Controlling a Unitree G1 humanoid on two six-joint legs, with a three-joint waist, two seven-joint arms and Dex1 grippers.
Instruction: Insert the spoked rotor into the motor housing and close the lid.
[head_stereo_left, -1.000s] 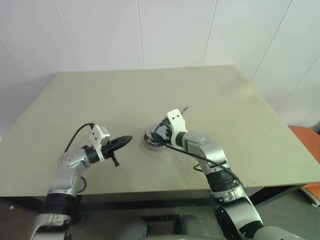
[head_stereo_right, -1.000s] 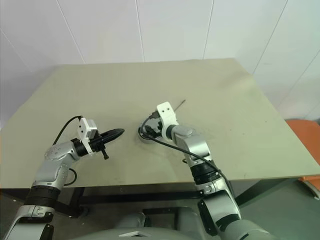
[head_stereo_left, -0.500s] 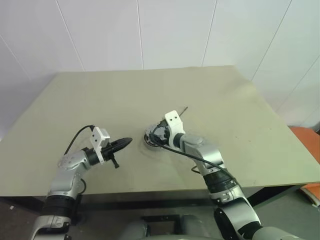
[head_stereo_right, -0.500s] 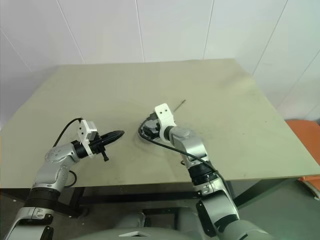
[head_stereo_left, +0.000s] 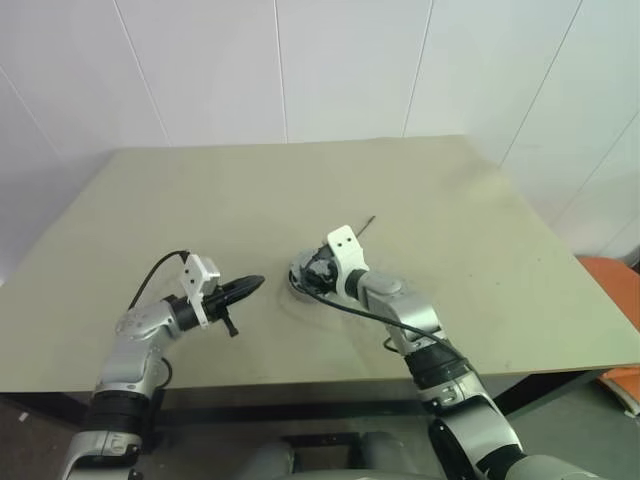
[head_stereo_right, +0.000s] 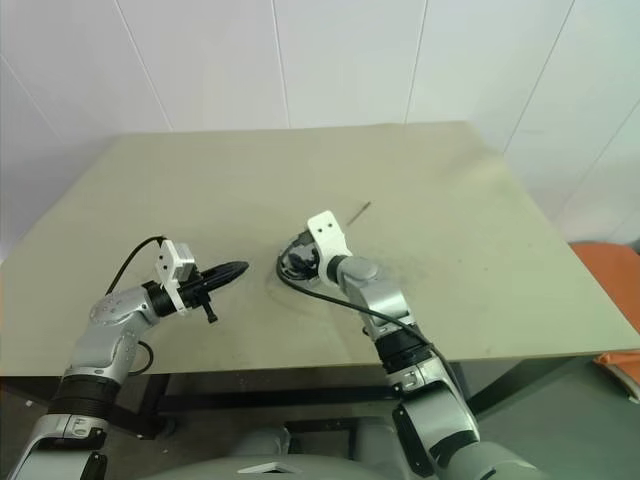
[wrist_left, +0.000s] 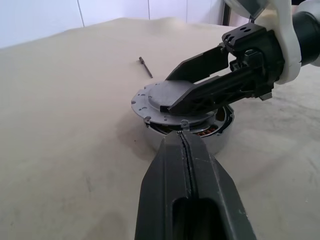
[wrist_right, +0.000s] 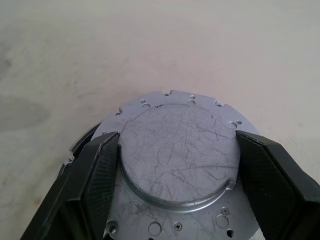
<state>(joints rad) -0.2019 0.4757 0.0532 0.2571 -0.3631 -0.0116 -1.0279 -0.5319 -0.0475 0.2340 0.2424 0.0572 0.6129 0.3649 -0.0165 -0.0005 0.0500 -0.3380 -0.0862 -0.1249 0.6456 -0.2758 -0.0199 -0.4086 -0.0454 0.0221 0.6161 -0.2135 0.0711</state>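
The lid (wrist_right: 175, 150), a scratched silver disc with screw holes round its edge, lies tilted on top of the motor housing (wrist_left: 220, 137), whose copper windings (wrist_left: 207, 131) show beneath it. My right gripper (wrist_right: 177, 136) is shut on the lid, one black finger (wrist_right: 97, 170) on each side of its raised centre. In the head views this gripper (head_stereo_left: 308, 272) sits over the housing near the table's middle. My left gripper (head_stereo_left: 255, 284) is shut and empty, level, pointing at the housing from a short way to its left. The spoked rotor is hidden.
A thin dark pin (head_stereo_left: 368, 221) lies on the beige table (head_stereo_left: 480, 260) just beyond the housing. The table's front edge runs close below both arms. A white panelled wall stands behind the table.
The right gripper's fingers have drawn in against the lid and its wrist has tipped down slightly over the housing. The left arm has not moved.
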